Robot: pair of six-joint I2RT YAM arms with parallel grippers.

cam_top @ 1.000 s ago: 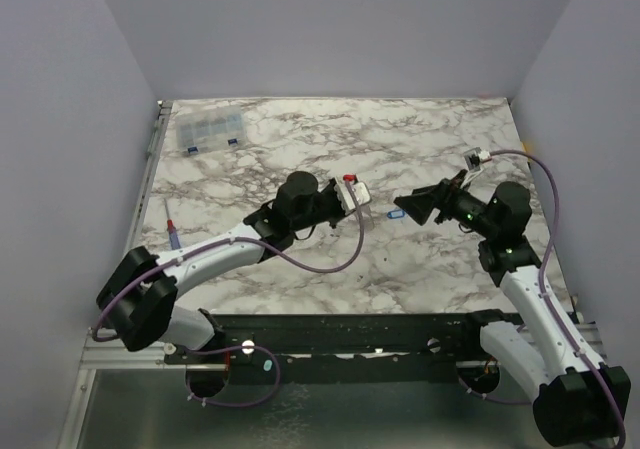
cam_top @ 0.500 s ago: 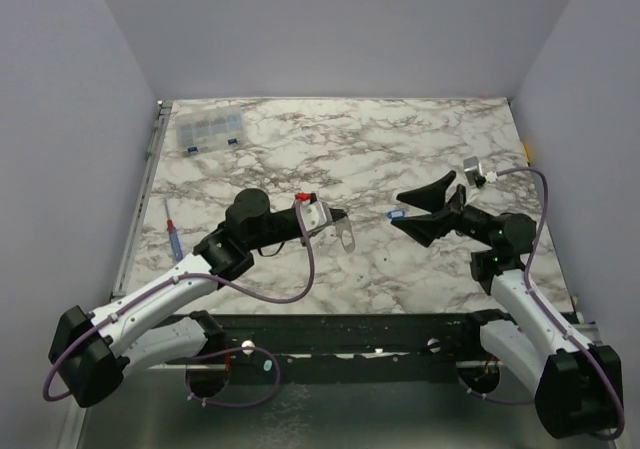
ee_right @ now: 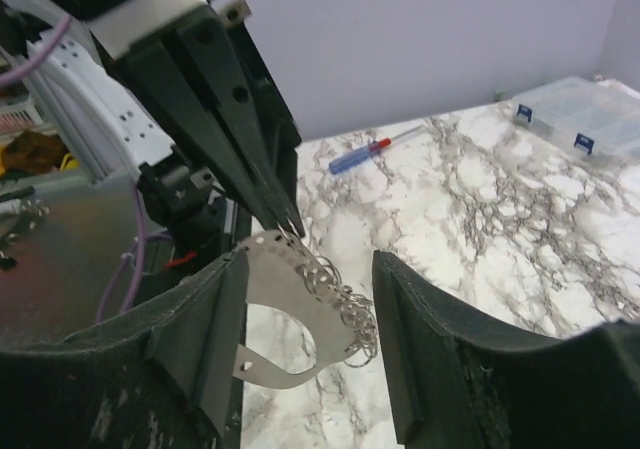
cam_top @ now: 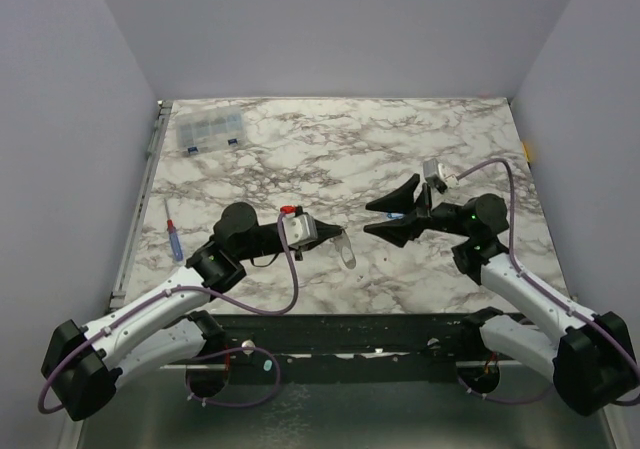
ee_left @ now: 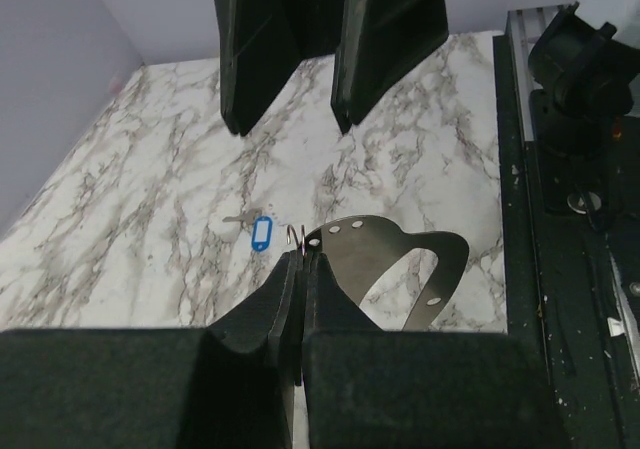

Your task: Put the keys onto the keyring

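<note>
My left gripper (cam_top: 335,237) (ee_left: 303,254) is shut on the edge of a flat curved metal strip (cam_top: 347,252) (ee_left: 400,259) with punched holes. Several thin wire rings (ee_right: 345,314) hang along the strip (ee_right: 285,294). My right gripper (cam_top: 368,219) (ee_right: 310,269) faces it with its jaws open. In the right wrist view the strip shows between the fingers, not pinched. The keyring's blue tag (ee_left: 261,234) (cam_top: 397,214) lies on the marble under the right gripper, with a thin pale metal piece (ee_left: 235,219) beside it. I cannot tell whether that piece is the loop or a key. No keys show clearly.
A clear compartment box (cam_top: 210,129) (ee_right: 575,119) stands at the far left of the marble table (cam_top: 300,159). A blue-handled, red-tipped screwdriver (cam_top: 174,237) (ee_right: 362,154) lies near the left edge. A black rail (cam_top: 350,334) runs along the near edge.
The left arm has drawn back toward the near left, carrying the strip. The right gripper has swung left toward it, over the blue tag, and its jaws have narrowed.
</note>
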